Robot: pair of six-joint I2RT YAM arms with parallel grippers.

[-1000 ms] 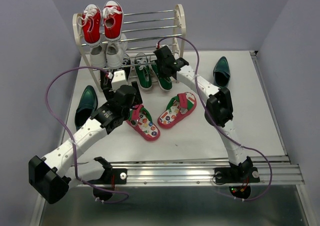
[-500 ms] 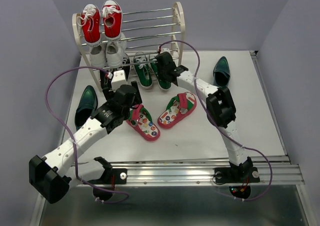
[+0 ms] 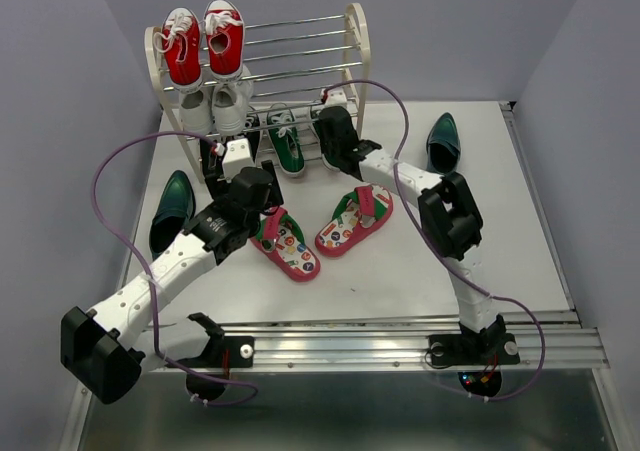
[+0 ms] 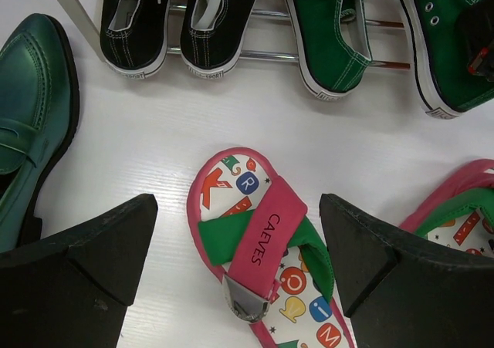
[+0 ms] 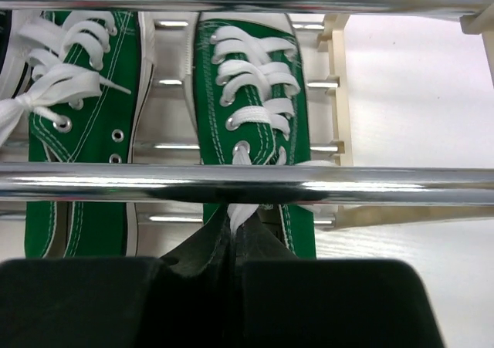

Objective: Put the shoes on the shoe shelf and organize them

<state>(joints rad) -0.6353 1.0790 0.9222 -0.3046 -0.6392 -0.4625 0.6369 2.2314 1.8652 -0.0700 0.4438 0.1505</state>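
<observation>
A teal dress shoe (image 3: 172, 211) lies on the desk (image 3: 520, 231) at far left, just outside the shelf (image 3: 361, 46). Beside it, the left gripper (image 4: 235, 201) hovers over one pink flip-flop (image 4: 262, 240), its fingers (image 4: 85, 271) spread wide on either side of the strap and gripping nothing. The second flip-flop (image 3: 355, 221) lies just to the right, its toe angled away from the first.

Behind them the shelf stands at the back of the desk. Red sneakers (image 3: 224, 36) sit on the left half of the top tier, with white sneakers (image 3: 230, 109) directly below on the middle tier. On the bottom rods a pair of black shoes (image 4: 216, 16) fills the left end, and the left green sneaker (image 5: 85, 132) rests next to them, toe pointing to the back.

The right green sneaker (image 5: 255, 109) sits alongside its mate on the same bottom tier, close to the cream right-hand frame. The right gripper (image 5: 231, 248) reaches in under the middle rods, its fingers (image 5: 309, 302) pressed together over the middle of that shoe, with a sliver of white pinched in the seam between them.

At far right, well apart from the shelf, the other teal shoe (image 3: 442, 141) lies on the desk with its pointed toe toward the back.
</observation>
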